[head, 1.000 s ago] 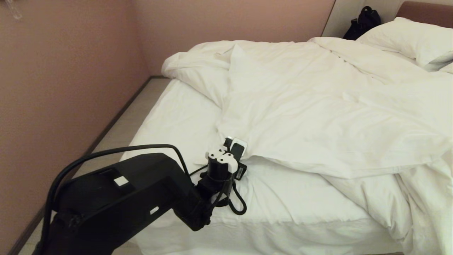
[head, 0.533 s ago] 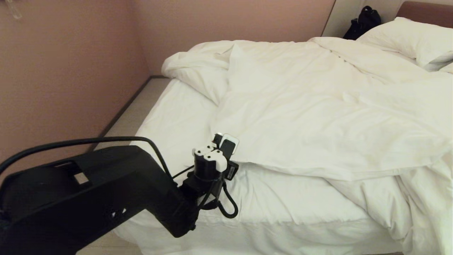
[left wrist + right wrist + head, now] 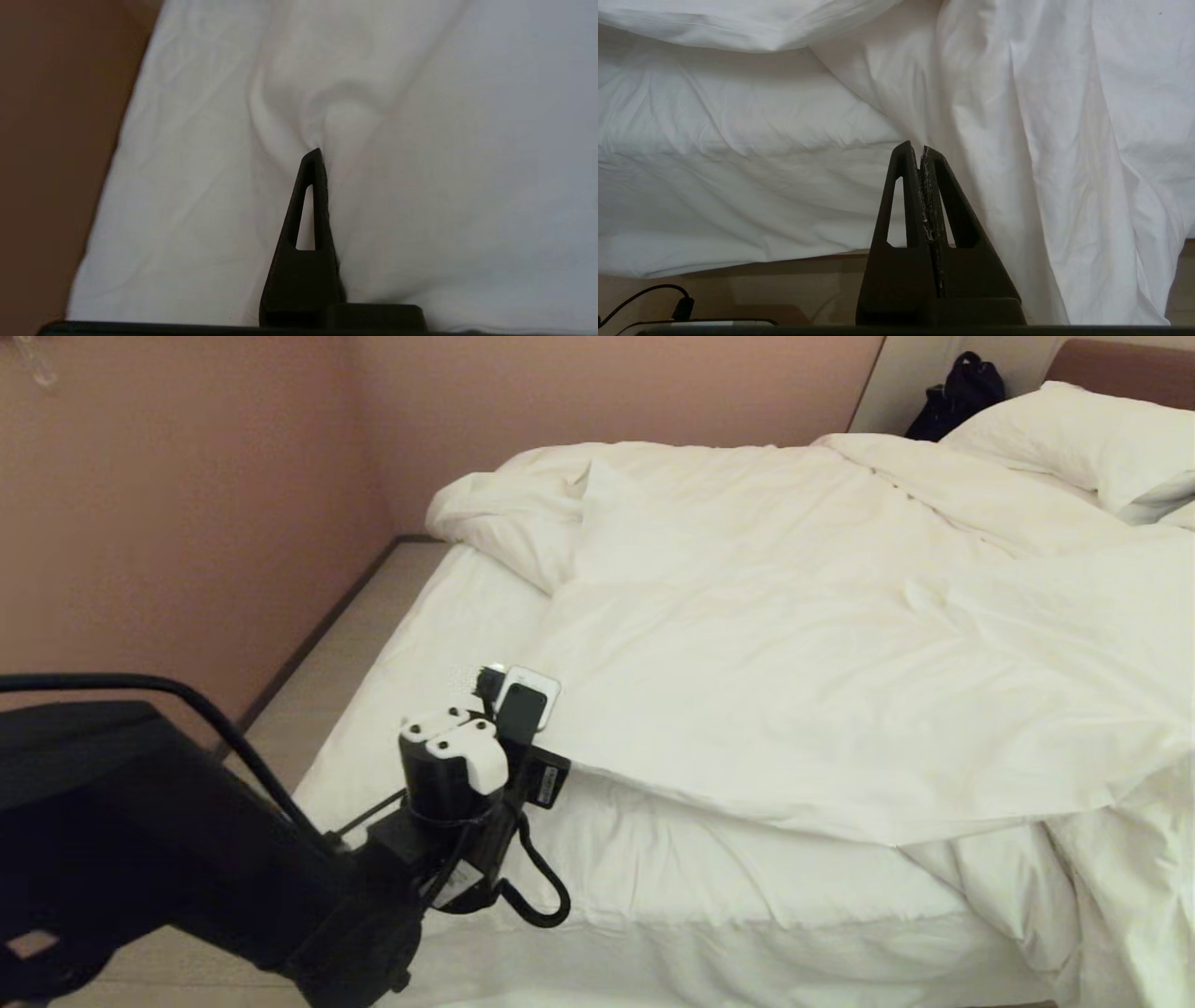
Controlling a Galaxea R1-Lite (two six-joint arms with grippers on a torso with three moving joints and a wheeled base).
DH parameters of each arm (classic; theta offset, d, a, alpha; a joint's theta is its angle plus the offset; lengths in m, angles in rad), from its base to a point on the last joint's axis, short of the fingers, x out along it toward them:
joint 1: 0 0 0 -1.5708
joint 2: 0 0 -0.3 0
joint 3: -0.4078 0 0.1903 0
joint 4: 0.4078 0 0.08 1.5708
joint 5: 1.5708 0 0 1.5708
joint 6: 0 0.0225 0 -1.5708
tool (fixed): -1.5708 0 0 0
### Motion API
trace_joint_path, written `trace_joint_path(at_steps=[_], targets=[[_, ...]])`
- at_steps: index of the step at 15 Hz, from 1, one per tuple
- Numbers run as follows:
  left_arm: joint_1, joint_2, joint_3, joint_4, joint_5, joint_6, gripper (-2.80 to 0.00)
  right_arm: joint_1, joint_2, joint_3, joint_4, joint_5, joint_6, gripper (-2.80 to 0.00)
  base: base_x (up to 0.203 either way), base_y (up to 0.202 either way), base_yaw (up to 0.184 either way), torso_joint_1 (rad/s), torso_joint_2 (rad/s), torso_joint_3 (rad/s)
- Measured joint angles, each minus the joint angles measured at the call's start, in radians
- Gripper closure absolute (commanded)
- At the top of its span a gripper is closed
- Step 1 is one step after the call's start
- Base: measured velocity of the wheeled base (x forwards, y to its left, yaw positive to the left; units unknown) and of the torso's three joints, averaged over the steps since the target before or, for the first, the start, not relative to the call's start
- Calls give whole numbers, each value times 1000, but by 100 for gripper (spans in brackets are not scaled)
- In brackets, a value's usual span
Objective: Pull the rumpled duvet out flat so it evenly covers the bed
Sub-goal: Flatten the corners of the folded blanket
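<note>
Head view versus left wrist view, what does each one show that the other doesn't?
Only the head view shows the whole bed, pillows, a black bag, the wall and the left arm.

Only the left wrist view shows, close up, the left gripper with jaws shut on a pinched fold of cloth.

Both show the duvet and that gripper at its edge, by the bed's left side.

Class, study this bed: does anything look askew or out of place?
The duvet lies bunched and skewed toward the pillow end, leaving the bed's near-left sheet bare. The left pincer pinches its corner.
</note>
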Motion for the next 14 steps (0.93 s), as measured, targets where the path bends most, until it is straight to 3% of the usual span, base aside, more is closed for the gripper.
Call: trace_joint_path(at_steps=[3,8,14], targets=[[53,-116,101,-1,24,-11,0,0,0,0,0,0,0,0,0,0,0,0,0,0],[214,-290,243,0,17,-80,0,0,0,0,0,-1,0,0,0,0,0,0,0,0],[255,-508,366,40,39,-70,0,0,0,0,0,-1,0,0,0,0,0,0,0,0]])
